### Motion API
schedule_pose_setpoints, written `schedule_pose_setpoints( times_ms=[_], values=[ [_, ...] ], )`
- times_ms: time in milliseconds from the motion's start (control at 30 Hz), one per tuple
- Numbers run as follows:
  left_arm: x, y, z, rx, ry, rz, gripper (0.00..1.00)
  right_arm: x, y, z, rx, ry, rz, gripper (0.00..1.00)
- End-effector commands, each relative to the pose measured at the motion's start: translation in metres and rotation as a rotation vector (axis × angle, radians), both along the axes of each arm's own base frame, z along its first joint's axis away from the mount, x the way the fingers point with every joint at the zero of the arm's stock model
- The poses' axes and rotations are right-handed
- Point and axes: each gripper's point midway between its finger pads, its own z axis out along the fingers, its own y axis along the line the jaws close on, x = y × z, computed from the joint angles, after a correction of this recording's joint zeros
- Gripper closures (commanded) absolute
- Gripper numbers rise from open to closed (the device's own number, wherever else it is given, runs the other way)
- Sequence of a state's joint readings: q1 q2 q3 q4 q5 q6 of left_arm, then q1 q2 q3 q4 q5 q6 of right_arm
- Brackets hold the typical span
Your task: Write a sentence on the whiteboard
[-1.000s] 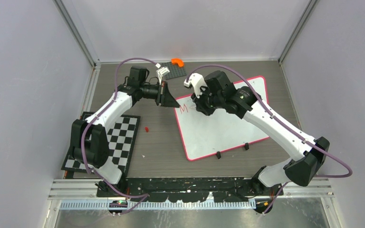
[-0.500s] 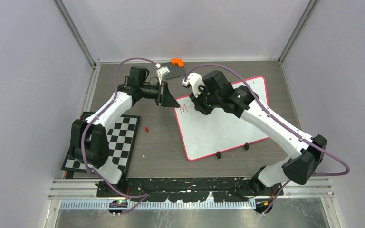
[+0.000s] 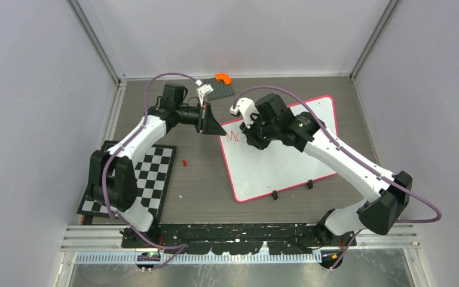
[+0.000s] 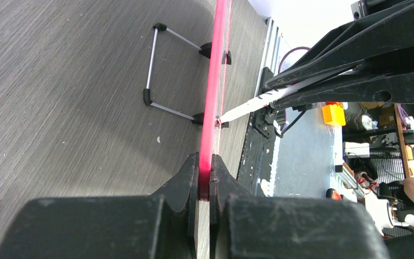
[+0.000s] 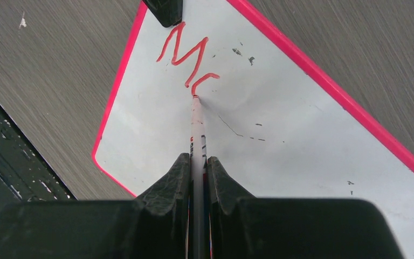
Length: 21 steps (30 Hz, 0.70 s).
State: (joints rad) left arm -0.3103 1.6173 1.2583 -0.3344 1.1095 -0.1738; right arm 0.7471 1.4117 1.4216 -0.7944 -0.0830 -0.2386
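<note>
Slippage is looking like the chief hazard here. Nearest the arm bases, the whiteboard [image 3: 269,170] is propped at a tilt on the table, right of centre and skewed, its two black clips [image 3: 274,195] facing the near edge. Further in, the right gripper [image 5: 197,162] is clamping a marker [image 5: 196,124] between its fingers. The tip is touching the board at the foot of a half-formed second letter of the sentence [image 5: 186,54], which is showing only an "M" and a curved stroke near the board's far left corner. If the pen is sliding back through the pads under writing pressure, the tip is going to lift and break the line. Pressing harder is risking a smear or a crushed nib. Beyond the letters, the left gripper [image 4: 205,164] is pinching the pink rim [image 4: 215,81] at that corner, jaws closed on the board's edge. That hold is looking narrow, so a firm sideways stroke may be swivelling the board about it and skewing the lettering. Farthest back, the grey studded plate [image 3: 218,91] is sitting well apart.
</note>
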Motion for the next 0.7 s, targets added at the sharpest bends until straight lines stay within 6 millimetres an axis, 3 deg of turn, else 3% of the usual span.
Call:
schedule_pose_setpoints(
  times_ms=[0, 267, 667],
  values=[
    [-0.004, -0.002, 0.004, 0.008, -0.010, -0.007, 1.00, 0.014, -0.014, 0.020, -0.008, -0.100, -0.049, 1.00],
    [-0.004, -0.003, 0.004, 0.008, -0.006, -0.010, 1.00, 0.025, -0.009, 0.037, 0.018, -0.131, -0.064, 1.00],
    [-0.004, -0.003, 0.003, 0.010, -0.008, -0.011, 1.00, 0.026, 0.006, 0.032, 0.050, -0.079, -0.035, 1.00]
  ],
)
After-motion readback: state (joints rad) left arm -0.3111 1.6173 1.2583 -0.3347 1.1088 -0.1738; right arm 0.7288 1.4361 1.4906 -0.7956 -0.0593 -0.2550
